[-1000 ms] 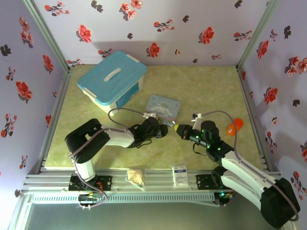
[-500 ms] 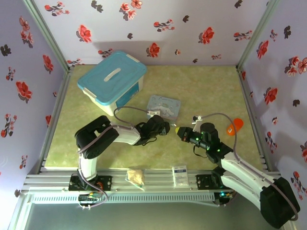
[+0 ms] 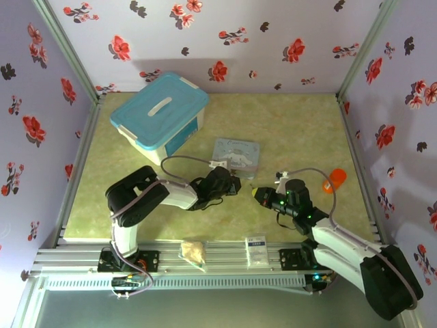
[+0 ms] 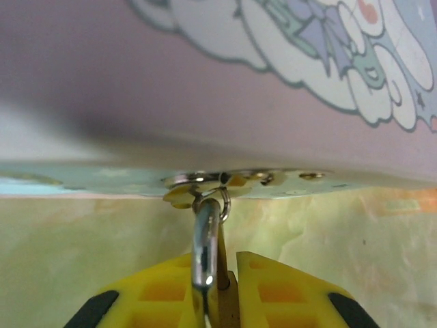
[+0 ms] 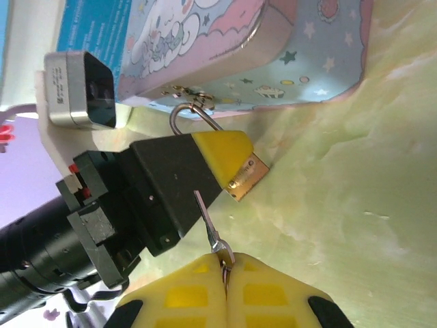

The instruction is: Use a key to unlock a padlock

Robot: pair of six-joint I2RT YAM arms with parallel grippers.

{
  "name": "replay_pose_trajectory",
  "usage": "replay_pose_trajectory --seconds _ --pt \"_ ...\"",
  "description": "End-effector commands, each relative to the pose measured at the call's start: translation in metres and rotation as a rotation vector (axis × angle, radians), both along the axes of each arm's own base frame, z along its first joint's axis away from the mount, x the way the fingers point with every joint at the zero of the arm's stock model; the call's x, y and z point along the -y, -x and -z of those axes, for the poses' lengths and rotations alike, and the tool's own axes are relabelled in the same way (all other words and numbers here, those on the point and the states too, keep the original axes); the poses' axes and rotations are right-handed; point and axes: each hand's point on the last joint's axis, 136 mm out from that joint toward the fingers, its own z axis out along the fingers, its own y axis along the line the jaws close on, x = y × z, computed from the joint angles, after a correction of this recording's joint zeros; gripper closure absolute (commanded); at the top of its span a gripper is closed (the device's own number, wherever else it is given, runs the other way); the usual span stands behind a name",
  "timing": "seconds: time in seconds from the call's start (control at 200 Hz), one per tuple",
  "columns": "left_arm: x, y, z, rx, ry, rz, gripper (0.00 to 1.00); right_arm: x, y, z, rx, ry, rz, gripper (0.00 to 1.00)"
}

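left gripper (image 4: 224, 266) hides most of the body of the tiny brass padlock (image 4: 205, 246); right gripper (image 5: 225, 265) hides the head of the thin grey metal key (image 5: 204, 215).

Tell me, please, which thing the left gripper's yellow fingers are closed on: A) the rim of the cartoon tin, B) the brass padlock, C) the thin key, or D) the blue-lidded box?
B: the left gripper pinches the padlock between its yellow fingers, with the shackle reaching up to the cartoon tin, while the key sits in the right gripper.
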Motion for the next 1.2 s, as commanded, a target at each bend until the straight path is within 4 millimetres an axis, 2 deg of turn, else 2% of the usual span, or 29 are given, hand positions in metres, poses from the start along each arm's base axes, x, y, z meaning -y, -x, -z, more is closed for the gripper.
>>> replay_pose_trajectory --seconds 0.0,0.1,0.3,0.435,0.535,0.7,0.97,1.11,1.195 --pt "0.009 0.006 -0.03 -0.026 0.173 0.007 0.87 -0.01 0.004 -0.015 0.03 -0.127 -0.057 1.0" --pt "0.01 0.005 -0.043 -0.039 0.278 -0.012 0.89 -0.017 0.006 -0.009 -0.01 -0.138 -0.095 1.0" --pt "0.006 0.004 -0.054 -0.052 0.354 -0.04 0.9 -0.028 0.002 -0.004 -0.046 -0.18 -0.136 1.0" --pt "0.004 0.004 -0.062 -0.044 0.368 -0.041 0.91 -0.027 0.002 0.009 -0.072 -0.138 -0.142 1.0" --pt "0.0 0.003 -0.063 -0.049 0.378 -0.054 0.91 -0.03 0.004 0.009 -0.065 -0.141 -0.166 1.0" --pt "0.0 0.0 -0.077 -0.045 0.446 -0.068 0.92 -0.029 0.007 0.016 -0.082 -0.117 -0.181 1.0" --pt "-0.003 0.002 -0.081 -0.054 0.486 -0.067 0.93 -0.041 -0.01 -0.006 -0.02 -0.216 -0.179 1.0" --pt "-0.004 0.002 -0.084 -0.054 0.513 -0.073 0.94 -0.044 -0.014 -0.01 -0.002 -0.238 -0.182 1.0" --pt "-0.004 0.003 -0.089 -0.043 0.524 -0.067 0.94 -0.045 -0.016 -0.005 -0.026 -0.229 -0.181 1.0"
